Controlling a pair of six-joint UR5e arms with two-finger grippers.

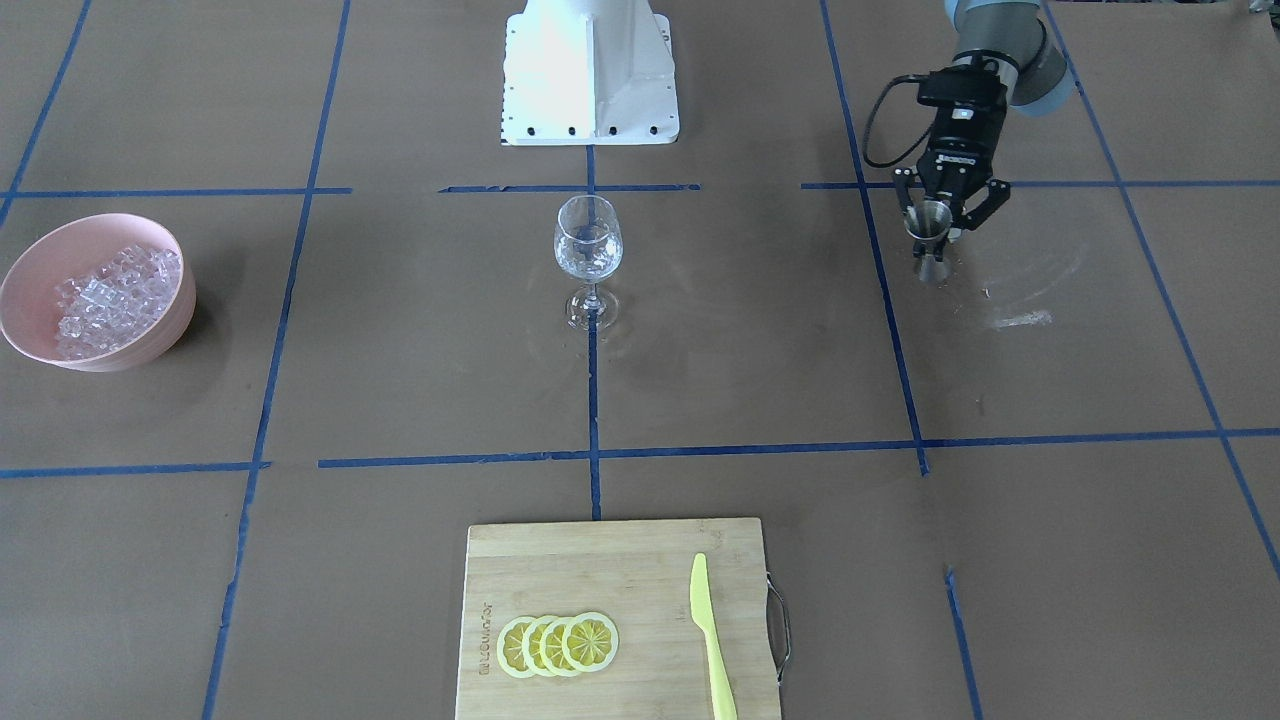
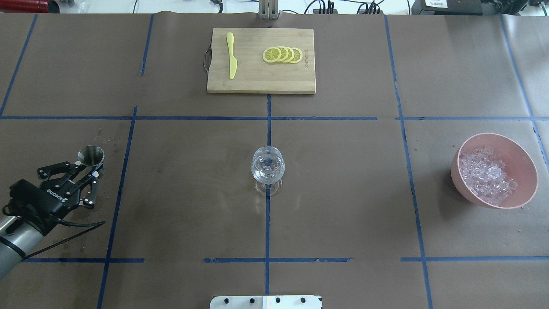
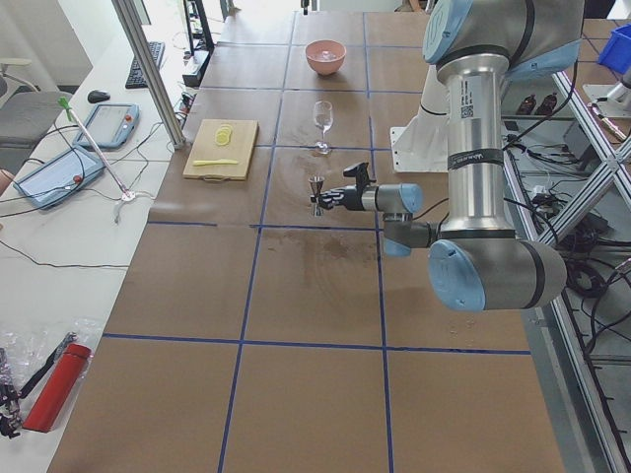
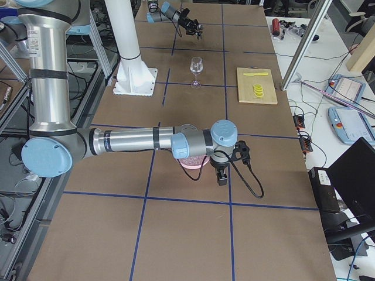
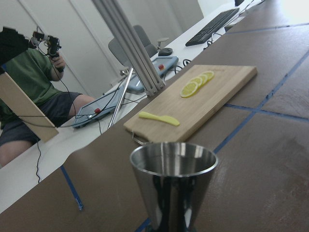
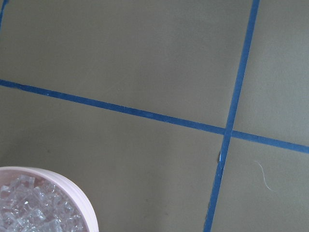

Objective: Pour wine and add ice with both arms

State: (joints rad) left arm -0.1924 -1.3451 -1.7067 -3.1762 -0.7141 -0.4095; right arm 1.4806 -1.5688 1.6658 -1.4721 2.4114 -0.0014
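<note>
We see the left gripper (image 1: 937,228) clamped on the steel jigger (image 5: 174,186), upright, presumably to avoid spilling, well apart from the wine glass (image 2: 267,165); the ice (image 2: 487,174) sits in the pink bowl (image 2: 525,189); the right gripper (image 4: 222,177) hangs near it, opening untellable.

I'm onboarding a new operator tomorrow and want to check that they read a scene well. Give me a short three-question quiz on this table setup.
1. True or false: the ice lies in the pink bowl.
2. What is at the left claw? A. a bottle; B. the metal jigger; C. a spoon.
3. How many lemon slices lie on the cutting board?

Key: 1 true; 2 B; 3 four.
</note>
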